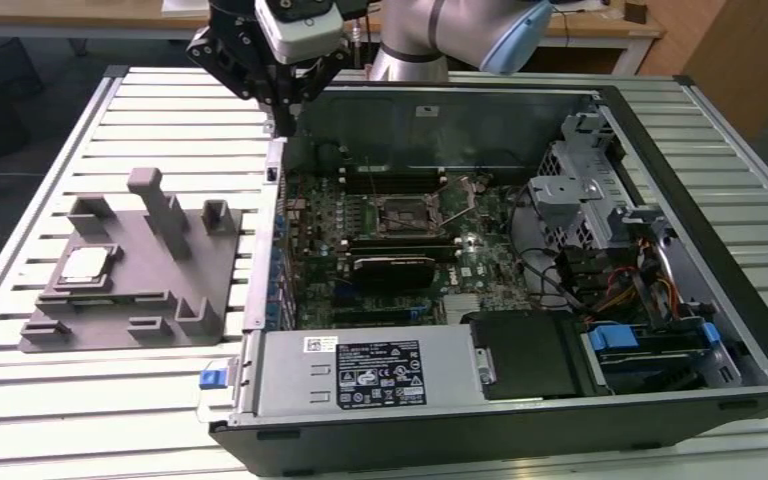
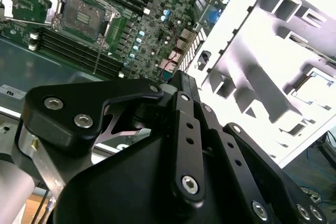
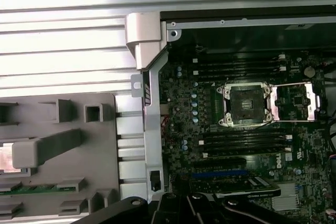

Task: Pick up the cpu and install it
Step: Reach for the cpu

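Note:
The cpu [image 1: 87,265] is a pale silver square lying flat in a recess of the grey holder [image 1: 157,290], at the exterior view's left; in the second wrist view the cpu [image 2: 315,85] sits in the same recess. My gripper [image 1: 284,122] hangs above the back left corner of the open computer case, well away from the cpu, with its fingers drawn together to a point and nothing between them. In the second wrist view the gripper [image 2: 181,77] points at the case's edge. The dark socket [image 1: 404,212] [image 3: 247,104] on the motherboard stands with its metal frame swung open.
The open computer case [image 1: 704,300] lies on a slatted metal table [image 1: 117,120]. Inside are memory sticks [image 1: 391,182], a power supply [image 1: 371,370], a drive cage [image 1: 584,190] and cables. The grey holder has upright posts [image 1: 157,205] near the cpu.

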Action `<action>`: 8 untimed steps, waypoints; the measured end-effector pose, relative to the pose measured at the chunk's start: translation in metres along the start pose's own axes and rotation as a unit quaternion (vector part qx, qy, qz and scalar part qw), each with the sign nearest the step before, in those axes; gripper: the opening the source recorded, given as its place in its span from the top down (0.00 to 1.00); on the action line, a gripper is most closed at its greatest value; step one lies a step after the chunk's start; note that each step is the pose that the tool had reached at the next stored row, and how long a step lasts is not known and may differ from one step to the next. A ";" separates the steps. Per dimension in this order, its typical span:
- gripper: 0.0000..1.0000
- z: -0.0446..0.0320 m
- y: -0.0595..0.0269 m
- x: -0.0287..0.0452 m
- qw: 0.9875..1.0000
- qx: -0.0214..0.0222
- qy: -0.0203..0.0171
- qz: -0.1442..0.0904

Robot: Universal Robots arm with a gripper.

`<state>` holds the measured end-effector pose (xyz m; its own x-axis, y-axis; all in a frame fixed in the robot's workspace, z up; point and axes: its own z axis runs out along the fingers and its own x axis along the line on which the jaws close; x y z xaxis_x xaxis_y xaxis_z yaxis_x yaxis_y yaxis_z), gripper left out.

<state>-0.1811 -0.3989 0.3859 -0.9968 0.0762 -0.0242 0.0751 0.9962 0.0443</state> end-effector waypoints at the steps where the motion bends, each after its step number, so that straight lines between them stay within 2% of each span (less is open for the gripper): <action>1: 0.89 0.0001 -0.0001 0.0012 1.000 0.000 0.000 0.000; 8: 0.89 0.0008 -0.0008 0.0103 1.000 0.000 0.000 0.000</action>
<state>-0.1914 -0.3989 0.3848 -0.9968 0.0762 -0.0242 0.0751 0.9962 0.0444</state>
